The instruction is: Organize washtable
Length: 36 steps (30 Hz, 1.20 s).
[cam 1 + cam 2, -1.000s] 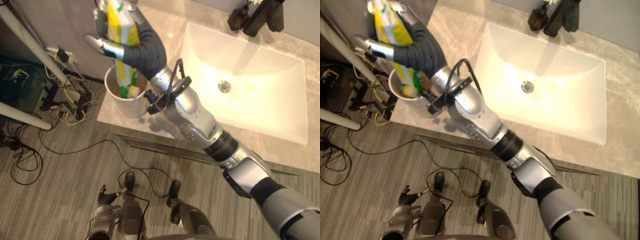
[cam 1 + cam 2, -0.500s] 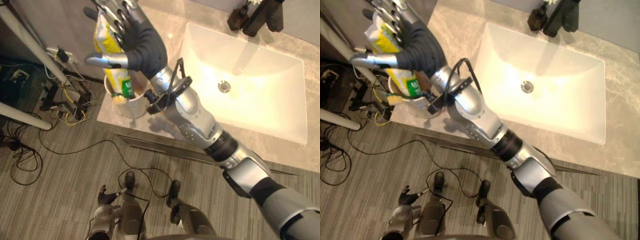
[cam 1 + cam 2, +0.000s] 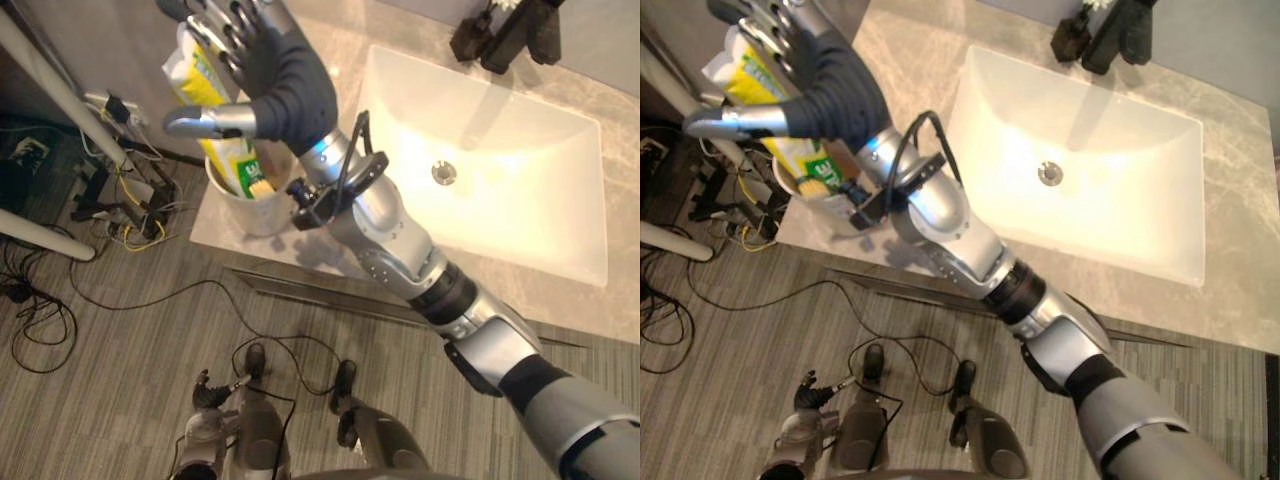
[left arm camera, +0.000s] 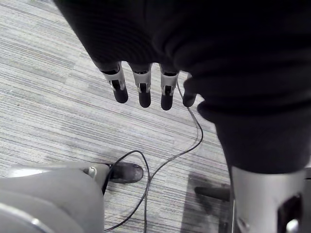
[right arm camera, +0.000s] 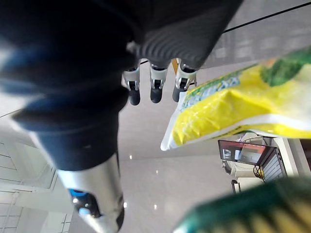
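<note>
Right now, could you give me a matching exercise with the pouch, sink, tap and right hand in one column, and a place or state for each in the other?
1 pouch
2 sink
3 tap
4 right hand

a dark, at the sink's far edge
b open, above the cup
c standing in the cup
d white, set in the counter

Pairs: 1-c; 2-d; 3-a; 4-b

The worktop (image 3: 910,40) is pale beige stone with a marbled grain. A white rectangular sink (image 3: 1120,120) is set on it and takes up most of its width, with a round metal drain (image 3: 1049,173) in its floor. Dark fittings (image 3: 1105,35) stand at the far edge behind the sink. A white cup (image 3: 250,205) stands on the near left corner, just beside the sink.
</note>
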Motion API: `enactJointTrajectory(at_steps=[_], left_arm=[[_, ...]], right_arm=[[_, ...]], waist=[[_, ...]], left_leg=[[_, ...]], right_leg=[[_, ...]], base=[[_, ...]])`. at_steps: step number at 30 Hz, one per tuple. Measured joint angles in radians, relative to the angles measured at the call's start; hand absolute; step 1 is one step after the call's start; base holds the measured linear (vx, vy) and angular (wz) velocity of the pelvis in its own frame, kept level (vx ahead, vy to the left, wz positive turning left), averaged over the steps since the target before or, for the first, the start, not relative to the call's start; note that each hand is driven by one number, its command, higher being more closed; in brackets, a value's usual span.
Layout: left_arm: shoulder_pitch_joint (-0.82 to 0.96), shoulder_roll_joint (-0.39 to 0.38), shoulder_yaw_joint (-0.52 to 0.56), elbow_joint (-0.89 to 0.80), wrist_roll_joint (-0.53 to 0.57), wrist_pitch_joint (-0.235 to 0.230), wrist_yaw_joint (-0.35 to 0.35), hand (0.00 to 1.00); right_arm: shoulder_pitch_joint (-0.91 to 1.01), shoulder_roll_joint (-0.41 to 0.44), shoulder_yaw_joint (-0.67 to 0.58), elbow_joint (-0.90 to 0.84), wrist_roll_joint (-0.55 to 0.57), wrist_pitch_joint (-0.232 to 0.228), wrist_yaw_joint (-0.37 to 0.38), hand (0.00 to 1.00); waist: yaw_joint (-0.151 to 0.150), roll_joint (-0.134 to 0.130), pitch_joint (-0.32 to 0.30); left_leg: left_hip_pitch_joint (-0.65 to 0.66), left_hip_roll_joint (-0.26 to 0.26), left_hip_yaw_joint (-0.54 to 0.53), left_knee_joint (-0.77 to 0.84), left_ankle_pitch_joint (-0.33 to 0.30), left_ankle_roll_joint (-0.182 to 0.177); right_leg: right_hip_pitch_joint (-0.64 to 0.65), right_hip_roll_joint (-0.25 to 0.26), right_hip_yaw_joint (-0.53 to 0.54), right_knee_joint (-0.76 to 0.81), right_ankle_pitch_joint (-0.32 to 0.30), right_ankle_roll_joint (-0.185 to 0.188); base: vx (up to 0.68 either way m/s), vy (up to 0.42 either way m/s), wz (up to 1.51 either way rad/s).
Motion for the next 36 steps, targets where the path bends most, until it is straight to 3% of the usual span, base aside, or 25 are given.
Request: enactJointTrajectory(at_steps=[8, 19, 22, 26, 27, 32, 36], left_arm=[[0.0, 0.003, -0.008, 0.0, 0.007, 0.001, -0.001, 0.0], [0.0, 0.008, -0.018, 0.0, 0.035, 0.001, -0.003, 0.0], [0.001, 0.01, -0.021, 0.0, 0.035, 0.001, -0.004, 0.0], [0.01, 0.009, -0.03, 0.002, 0.034, 0.001, -0.004, 0.0], [0.011, 0.009, -0.037, 0.006, 0.034, 0.001, -0.005, 0.0], [0.009, -0.009, -0.038, 0.008, 0.035, -0.005, -0.007, 0.0], [0.029, -0.002, -0.03, 0.011, 0.054, -0.006, -0.024, 0.0]], right_arm=[[0.0, -0.021, -0.079, -0.03, -0.033, -0.004, -0.029, 0.0], [0.041, -0.136, -0.245, -0.054, -0.1, -0.016, -0.078, 0.0], [0.16, -0.169, -0.351, -0.112, -0.128, -0.022, -0.104, 0.0], [0.326, -0.172, -0.466, -0.152, -0.141, -0.027, -0.125, 0.0], [0.388, -0.175, -0.502, -0.157, -0.147, -0.03, -0.129, 0.0], [0.609, -0.199, -0.69, -0.27, -0.187, -0.041, -0.136, 0.0], [0.788, -0.191, -0.919, -0.341, -0.303, -0.042, -0.197, 0.0]], waist=[[-0.019, -0.002, -0.001], [-0.027, -0.013, -0.011], [-0.038, -0.026, -0.024], [-0.061, -0.023, -0.064], [-0.075, -0.016, -0.086], [-0.081, 0.019, -0.125], [-0.105, 0.039, -0.159]], left_leg=[[0.012, 0.0, 0.016, 0.0, 0.0, 0.0], [0.021, 0.001, 0.044, 0.0, 0.0, 0.0], [0.021, 0.001, 0.059, 0.0, 0.0, 0.0], [0.022, 0.001, 0.075, -0.001, 0.0, 0.0], [0.023, 0.002, 0.081, -0.001, 0.0, 0.001], [0.038, 0.002, 0.091, -0.007, -0.003, 0.002], [0.045, 0.002, 0.093, -0.008, -0.004, 0.002]], right_leg=[[0.0, 0.0, 0.014, 0.006, 0.0, 0.0], [0.0, 0.004, 0.042, -0.013, 0.019, 0.0], [0.004, 0.006, 0.058, -0.038, 0.038, 0.001], [0.005, 0.008, 0.072, -0.06, 0.054, -0.001], [0.009, 0.009, 0.079, -0.073, 0.061, 0.0], [0.023, 0.009, 0.09, -0.085, 0.063, -0.001], [0.034, 0.005, 0.092, -0.101, 0.065, -0.003]], base=[[-0.02, 0.0, -0.06], [-0.03, 0.005, -0.07], [-0.04, 0.015, -0.13], [-0.06, 0.019, -0.13], [-0.03, 0.004, -0.13], [-0.06, 0.017, -0.07], [-0.05, 0.023, -0.02]])
